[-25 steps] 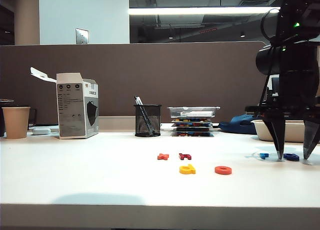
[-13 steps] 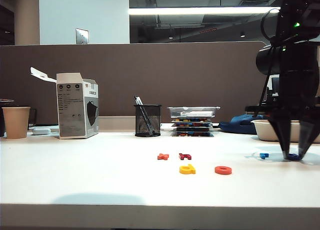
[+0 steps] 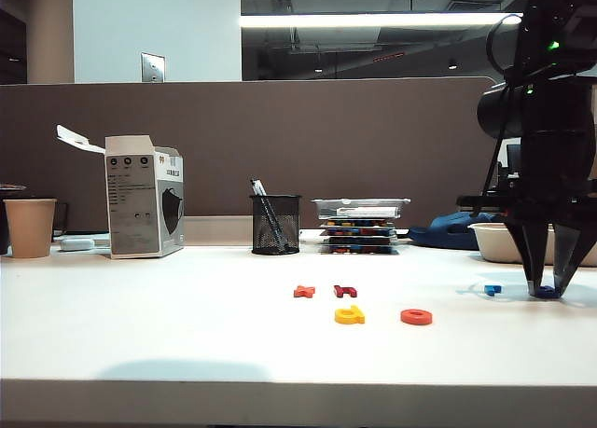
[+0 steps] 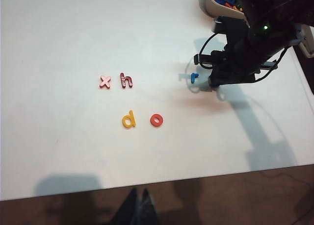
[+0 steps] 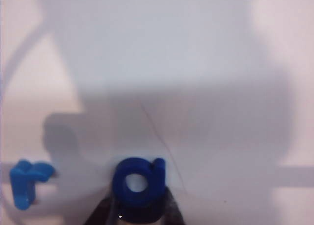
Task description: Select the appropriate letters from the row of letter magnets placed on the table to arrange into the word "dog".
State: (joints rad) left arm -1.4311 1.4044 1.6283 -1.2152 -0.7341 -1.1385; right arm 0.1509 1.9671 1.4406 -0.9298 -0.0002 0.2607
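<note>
At the right edge of the exterior view the right gripper (image 3: 546, 291) pointed straight down onto the table (image 3: 187, 335), its two dark fingers drawn in against the dark blue "g" (image 3: 546, 293), which lay on the white surface between the tips. The right wrist view showed that "g" (image 5: 138, 182) at the lower centre of the frame, with the finger pads (image 5: 105, 210) pressing its sides, so the jaws pinched the letter while it still sat on the table. Just to its left lay the small light blue letter (image 3: 492, 289), apart from the fingers. Toward the middle of the exterior frame, the yellow "d" (image 3: 349, 315) and the orange-red "o" (image 3: 416, 317) sat side by side in a front line, with a gap between them. Behind them lay the orange cross-shaped letter (image 3: 304, 291) and the dark red letter (image 3: 345, 291), close together. In the left wrist view, looking down from above, the left gripper (image 4: 139, 208) appeared only as dark tips at the bottom centre of the frame, off the table; whether its jaws were spread or together could not be told. A black mesh pen holder (image 3: 275, 224) stood further back, near the partition.
</note>
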